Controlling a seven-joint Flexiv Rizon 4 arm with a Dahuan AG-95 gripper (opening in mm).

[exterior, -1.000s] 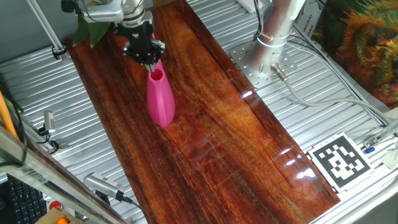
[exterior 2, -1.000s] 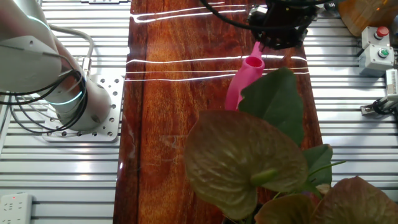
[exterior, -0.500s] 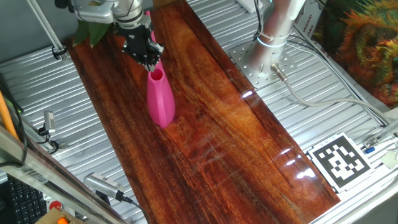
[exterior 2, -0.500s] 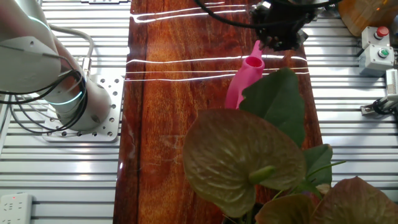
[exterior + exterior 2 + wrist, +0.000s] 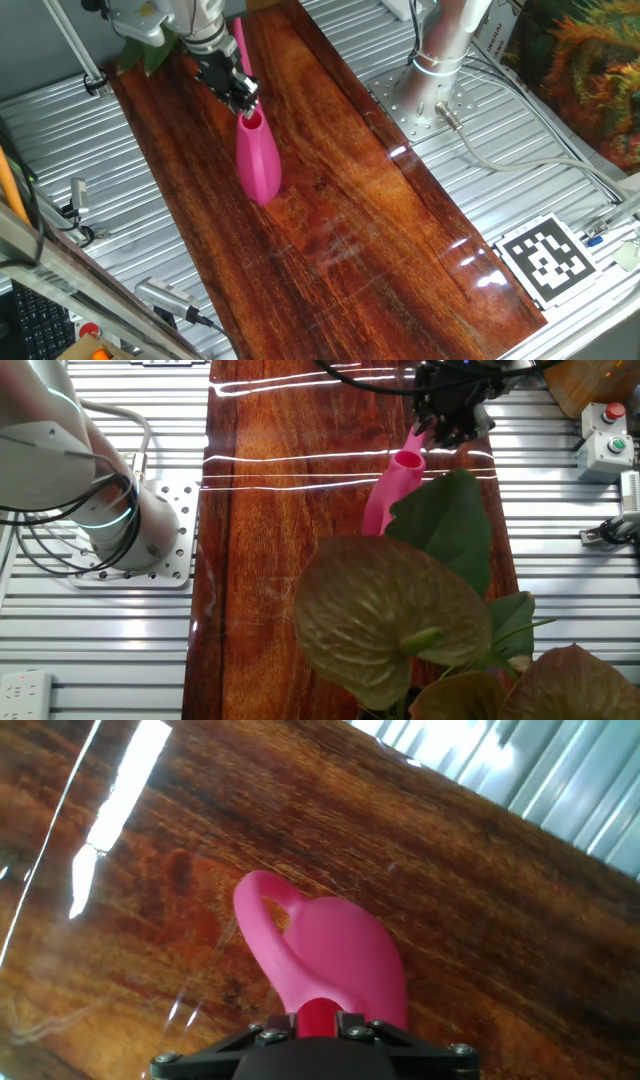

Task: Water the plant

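One thing matters most here: the hand (image 5: 240, 92) sits right at the top of the pink watering can (image 5: 258, 160), and in the hand view its two clamp blocks look apart over the can's red opening just below the camera. So I'd call it not yet gripping the can, though the fingertips themselves are hidden behind the mount.

Directly under the hand, the can (image 5: 325, 960) looks like smooth moulded plastic: stiff, probably light if empty, and likely a bit slick. It's tall and narrow with a small base, so my guess is it tips easily if nudged sideways. The curved handle loop and the neck near the rim seem the sensible places to hold, since the body widens lower down and would be too fat and too smooth to pinch. Can't tell if there's water inside, and that would change the weight a lot.

Below the can is the glossy wooden counter (image 5: 350, 210), and the base appears to be resting on it.

Farther out from the hand, past the can, is the plant (image 5: 445, 525), with broad dark-green leaves. They look soft and floppy, so pour gently.
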